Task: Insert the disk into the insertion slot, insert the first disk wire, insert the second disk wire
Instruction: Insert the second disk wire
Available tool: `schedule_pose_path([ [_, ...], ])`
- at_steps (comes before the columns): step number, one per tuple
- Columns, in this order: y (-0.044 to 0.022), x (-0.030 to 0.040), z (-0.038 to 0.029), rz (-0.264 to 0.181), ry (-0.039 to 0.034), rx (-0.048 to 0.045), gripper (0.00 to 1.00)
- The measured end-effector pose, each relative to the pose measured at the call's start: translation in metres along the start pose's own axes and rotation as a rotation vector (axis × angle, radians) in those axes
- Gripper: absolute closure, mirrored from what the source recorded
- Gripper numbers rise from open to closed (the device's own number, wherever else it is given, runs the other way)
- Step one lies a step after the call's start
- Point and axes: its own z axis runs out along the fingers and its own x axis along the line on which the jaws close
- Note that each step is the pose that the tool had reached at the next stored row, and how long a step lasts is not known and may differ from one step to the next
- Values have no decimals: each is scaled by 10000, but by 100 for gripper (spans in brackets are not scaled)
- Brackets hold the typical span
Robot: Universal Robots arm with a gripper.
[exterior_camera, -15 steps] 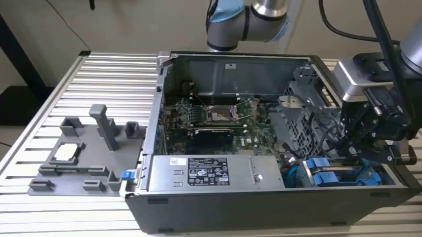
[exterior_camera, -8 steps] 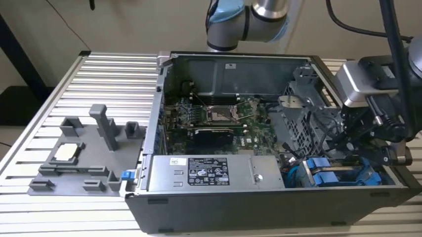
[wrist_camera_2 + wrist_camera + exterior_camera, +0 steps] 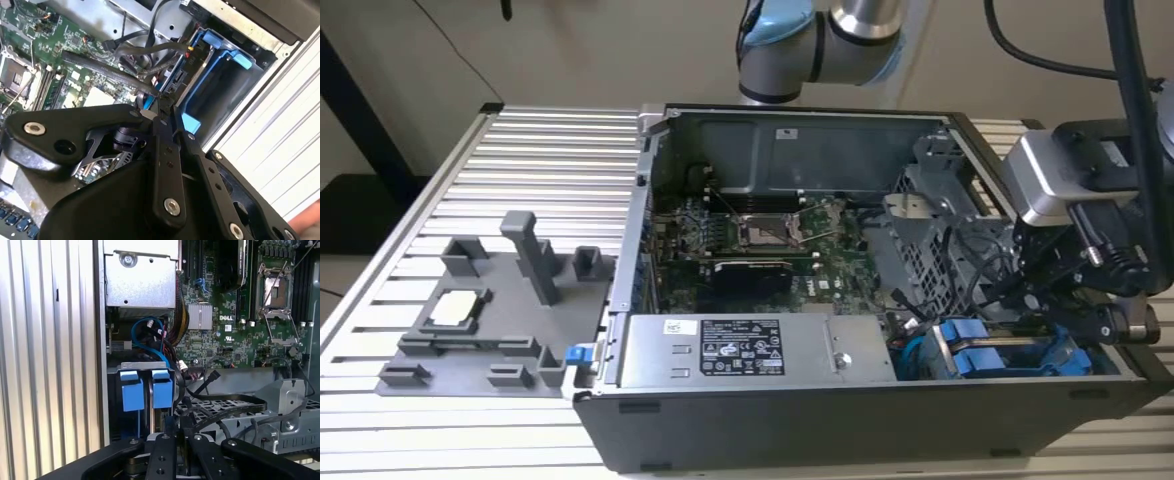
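Your arm reached over an open grey computer case (image 3: 720, 420) lying on a ribbed metal bench (image 3: 520, 150). In the exterior view, the hand (image 3: 1107, 300) hung at the case's corner on that view's right, just above the blue drive bay.

The disk (image 3: 151, 410) already sat edge-up in the insertion slot (image 3: 1014, 360), its thin silver edge showing between the two bright blue caddy tabs (image 3: 131, 390) in the first wrist view. The slot lay at the case's front corner, beside the grey labelled power-supply box (image 3: 734, 350) and in front of the perforated grey cage (image 3: 934, 240).

In the second wrist view, the black fingers (image 3: 162, 150) were drawn close together, their tips meeting at a small dark connector with a blue part (image 3: 146, 100) at the end of a dark cable (image 3: 100, 70). You could not tell for certain whether they pinched it. The connector sat just beside the inner end of the blue caddy (image 3: 220, 80), where other black cables (image 3: 150, 50) bunched.

In the first wrist view, blue cables (image 3: 147, 337) curled behind the slot, and flat black cables (image 3: 220, 405) crossed over the cage. The green motherboard (image 3: 761, 230) with its empty processor socket (image 3: 277, 292) filled the case's middle.

On the bench, towards the exterior view's left, stood a grey fixture tray (image 3: 480, 320) with upright posts.
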Motion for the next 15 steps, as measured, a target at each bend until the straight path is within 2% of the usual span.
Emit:
schedule_pose_path([
  [1, 0, 0, 0, 3, 2, -5, 84],
  [3, -2, 1, 9, 34, 23, -141, 84],
  [5, -8, 7, 27, 55, 37, -224, 84],
  [12, -115, 32, 140, 79, 40, -315, 84],
  [15, -119, 42, 181, 87, 40, -324, 84],
])
